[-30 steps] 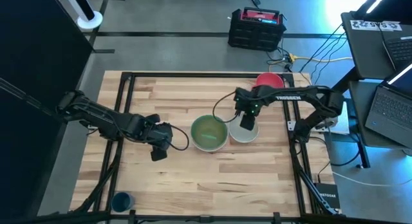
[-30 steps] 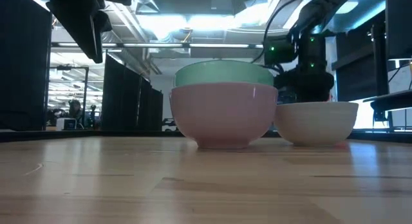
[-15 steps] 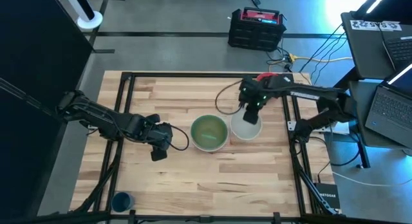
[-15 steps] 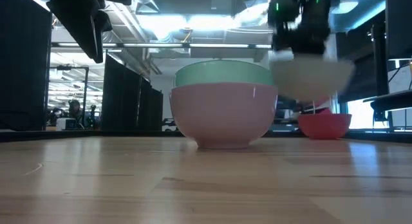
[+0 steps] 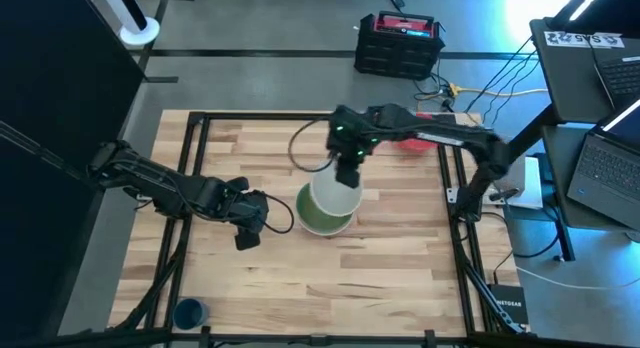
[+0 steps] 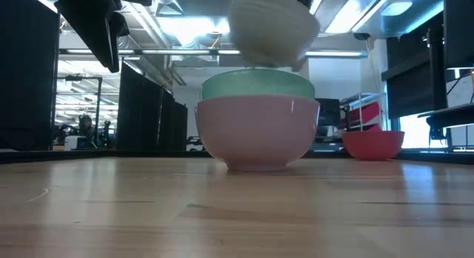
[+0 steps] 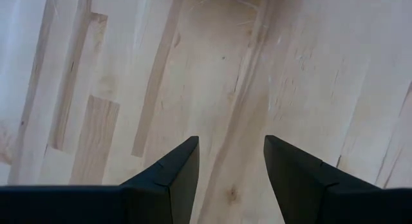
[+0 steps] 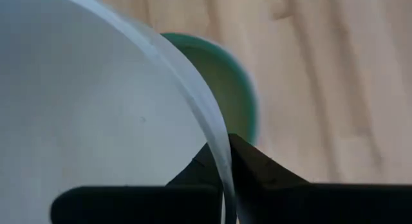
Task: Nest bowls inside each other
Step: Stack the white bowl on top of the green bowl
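Observation:
My right gripper (image 5: 347, 174) is shut on a pale grey-white bowl (image 5: 335, 197) and holds it in the air over the green bowl (image 5: 322, 216). In the low view the pale bowl (image 6: 270, 28) hangs above the green bowl (image 6: 258, 84), which sits nested in a larger pink bowl (image 6: 258, 132) on the table. A red bowl (image 6: 372, 144) stands on its base at the far right, partly under the right arm (image 5: 440, 138). My left gripper (image 5: 245, 234) hovers open over bare wood to the left of the stack. My right gripper pinches the pale bowl's rim (image 8: 215, 137), with one finger (image 8: 257, 172) outside the wall and the other inside the bowl. The fingers slant down from the table's far side. The bowl hangs below them, lifted clear above the green bowl and slightly tilted.
A small blue round thing (image 5: 188, 313) sits at the near left corner. A black frame (image 5: 200, 128) runs around the wooden tabletop. Bare wood lies on the near side of the stack (image 5: 330, 288).
My right gripper has risen from the table with the pale grey-white bowl and swung toward the table's left. The bowl, which stood on the table right of the stack, now hangs clear above the green bowl. The red bowl behind it has come into sight.

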